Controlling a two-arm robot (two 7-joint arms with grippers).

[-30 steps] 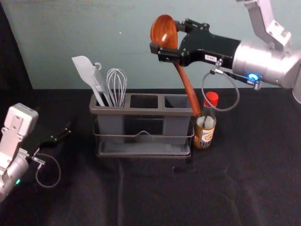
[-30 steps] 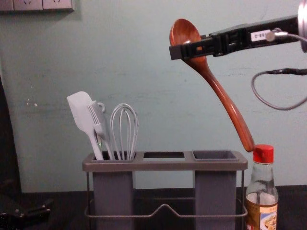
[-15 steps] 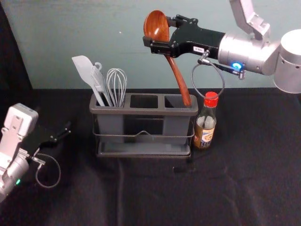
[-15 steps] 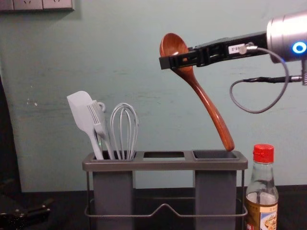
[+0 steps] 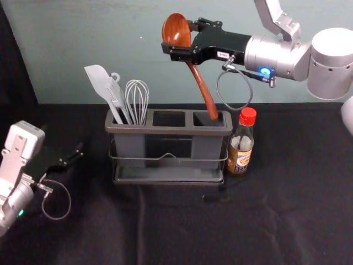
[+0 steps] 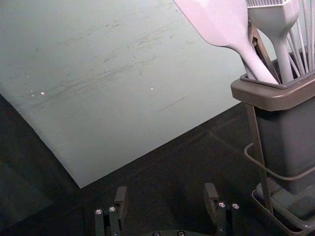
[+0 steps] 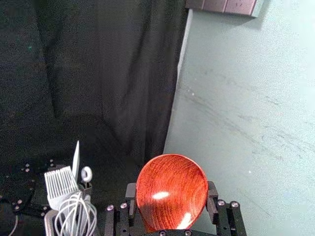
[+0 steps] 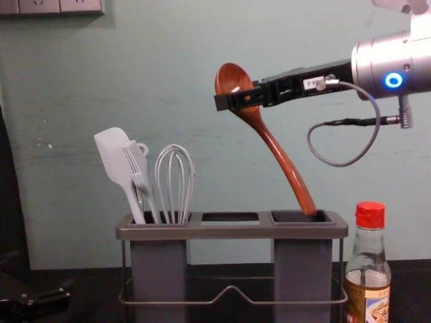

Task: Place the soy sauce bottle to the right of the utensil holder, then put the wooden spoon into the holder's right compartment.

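The right tool [image 5: 177,36] is gripping the wooden spoon [image 5: 203,88] by its bowl, fingers parted only by the bowl's width, and is now moving inward, bringing the slanting handle's end to the mouth of the right compartment [image 8: 302,269] below; insertion seems to be starting. Farther below and outward from that tool, the soy sauce bottle [image 5: 242,152] is already standing just right of the utensil holder [image 5: 165,131]. The right arm is reaching in nearly level, while the left tool [image 6: 166,191] is idling beyond the holder's left side, spread and empty.
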